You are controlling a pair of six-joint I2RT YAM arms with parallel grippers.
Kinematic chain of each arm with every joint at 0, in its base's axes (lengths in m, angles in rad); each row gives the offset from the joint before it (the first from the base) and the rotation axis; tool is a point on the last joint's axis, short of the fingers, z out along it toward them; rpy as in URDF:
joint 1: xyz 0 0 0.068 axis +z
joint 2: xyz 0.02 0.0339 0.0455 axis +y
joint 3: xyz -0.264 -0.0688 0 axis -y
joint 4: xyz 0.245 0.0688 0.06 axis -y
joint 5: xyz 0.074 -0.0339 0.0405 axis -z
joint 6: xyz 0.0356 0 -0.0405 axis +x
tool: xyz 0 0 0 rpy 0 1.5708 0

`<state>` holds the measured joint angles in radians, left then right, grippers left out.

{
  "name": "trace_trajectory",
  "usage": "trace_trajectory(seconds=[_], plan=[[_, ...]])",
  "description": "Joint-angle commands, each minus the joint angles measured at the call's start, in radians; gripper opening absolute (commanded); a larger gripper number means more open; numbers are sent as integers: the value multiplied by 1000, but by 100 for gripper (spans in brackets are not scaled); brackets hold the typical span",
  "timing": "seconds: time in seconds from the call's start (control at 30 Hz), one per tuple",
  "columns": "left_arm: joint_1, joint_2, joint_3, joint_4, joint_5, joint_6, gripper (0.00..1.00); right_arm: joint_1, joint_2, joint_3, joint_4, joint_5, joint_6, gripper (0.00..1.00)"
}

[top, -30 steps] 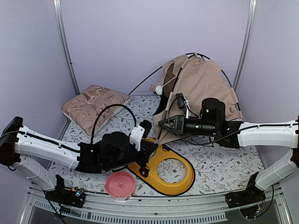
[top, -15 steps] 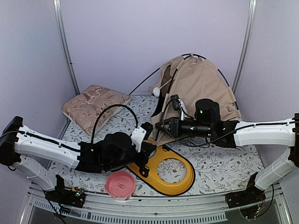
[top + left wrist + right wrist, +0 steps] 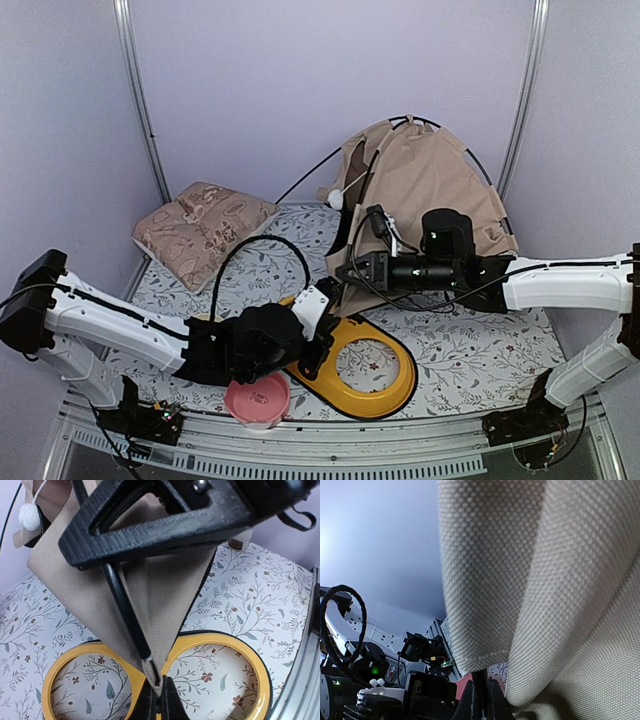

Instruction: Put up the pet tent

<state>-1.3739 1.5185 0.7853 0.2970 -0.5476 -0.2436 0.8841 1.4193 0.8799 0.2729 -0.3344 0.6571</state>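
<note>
The beige pet tent (image 3: 430, 180) stands partly raised at the back right, with thin black poles arching over it and a white pom-pom (image 3: 336, 199) hanging at its front. My left gripper (image 3: 328, 300) is shut on the tent's front corner. In the left wrist view the gripper (image 3: 160, 700) pinches the webbing tab where a black pole (image 3: 125, 615) ends. The fabric (image 3: 165, 590) is stretched up from it. My right gripper (image 3: 343, 270) is just above, and in the right wrist view it (image 3: 481, 700) is shut on a black pole under the fabric (image 3: 545, 580).
A yellow two-ring board (image 3: 385, 385) lies on the floral mat under the held corner, and also shows in the left wrist view (image 3: 220, 637). A pink bowl (image 3: 257, 397) sits at the near edge. A tan floral pillow (image 3: 200, 225) lies at the back left. Purple walls enclose the space.
My left gripper has turned and sunk a little, keeping the tent's corner over the yellow board. The right gripper has barely moved. The tent stands slightly more upright.
</note>
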Motion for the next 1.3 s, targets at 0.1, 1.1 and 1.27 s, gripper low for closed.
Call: trace_trajectory(seconds=[0.1, 1.1, 1.27], plan=[[-67, 51, -34, -116, 5, 58, 0, -89, -51, 19, 120, 127, 49, 0], [-41, -37, -26, -114, 87, 18, 0, -48, 15, 12, 131, 156, 45, 0], [-22, -47, -27, -119, 113, 5, 0, -42, 15, 2, 132, 155, 44, 0]])
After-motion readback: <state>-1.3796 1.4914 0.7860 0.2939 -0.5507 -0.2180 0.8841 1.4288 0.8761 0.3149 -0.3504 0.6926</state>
